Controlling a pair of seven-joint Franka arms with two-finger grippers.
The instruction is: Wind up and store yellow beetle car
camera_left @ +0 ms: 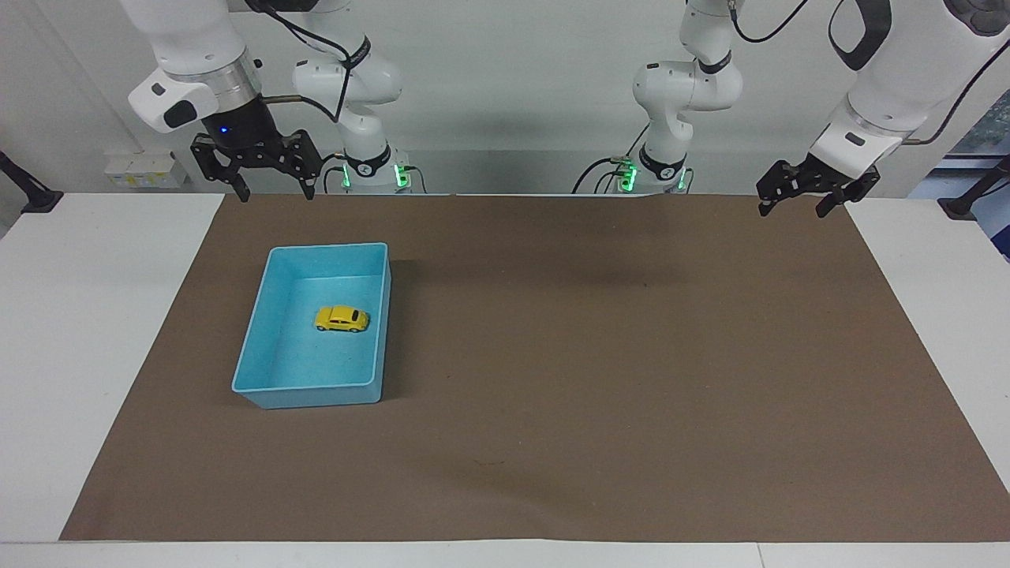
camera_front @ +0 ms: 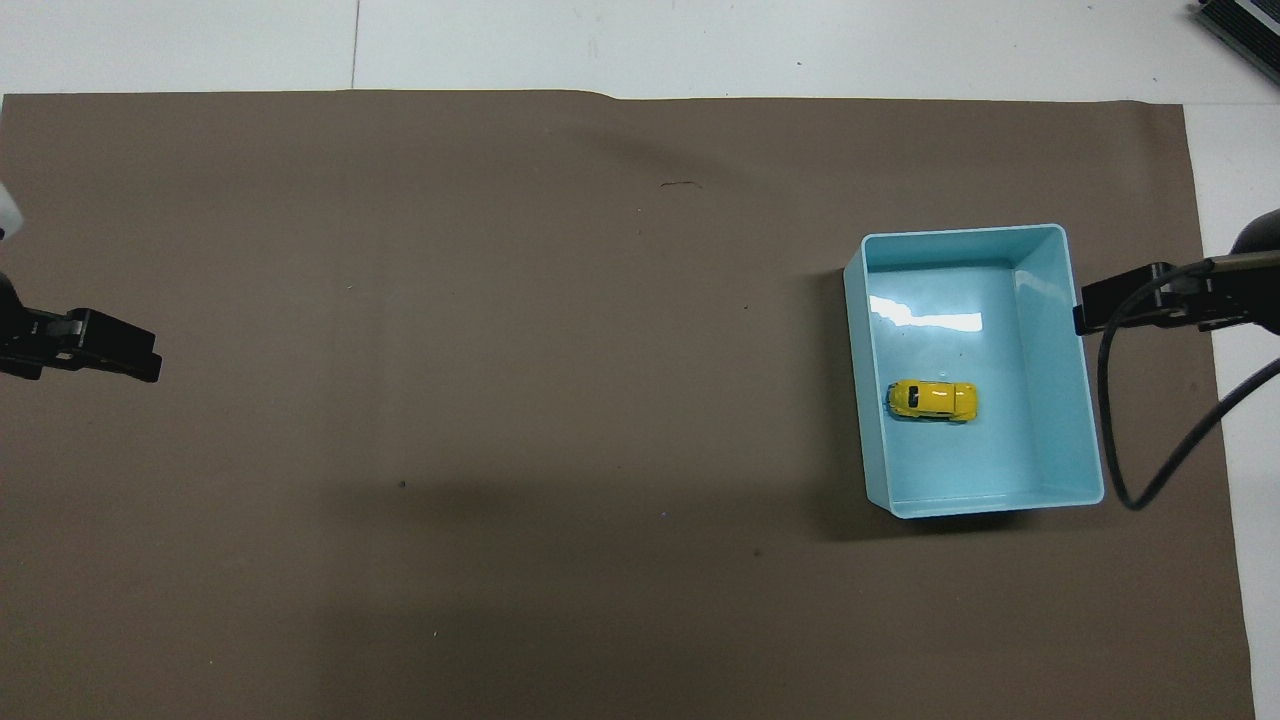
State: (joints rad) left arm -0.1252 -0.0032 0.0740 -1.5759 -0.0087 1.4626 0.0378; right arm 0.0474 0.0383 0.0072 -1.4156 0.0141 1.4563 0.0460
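1. The yellow beetle car [camera_left: 341, 319] sits on its wheels on the floor of the light-blue bin [camera_left: 268, 341], roughly in the middle of the bin and a little toward the wall that faces the left arm's end of the bench.
2. In the overhead view the yellow beetle car [camera_front: 932, 400] lies crosswise in the light-blue bin [camera_front: 1060, 330], its length running along the bench from one arm's end toward the other; it touches none of the walls.
3. The light-blue bin stands on the brown mat [camera_left: 600, 355] at the right arm's end of the bench, its long sides running away from the robots.
4. The brown mat covers most of the white bench [camera_left: 71, 331], which shows bare at both ends.
5. The right gripper [camera_left: 274, 189] hangs in the air over the brown mat, above the bin's end of the bench and well clear of the bin; its jaws are spread wide and hold nothing.
6. The left gripper [camera_left: 793, 207] hangs over the brown mat at the left arm's end of the bench, tilted; its jaws are also spread apart and empty.
7. A black cable [camera_front: 1150, 440] loops down from the right arm beside the bin in the overhead view.
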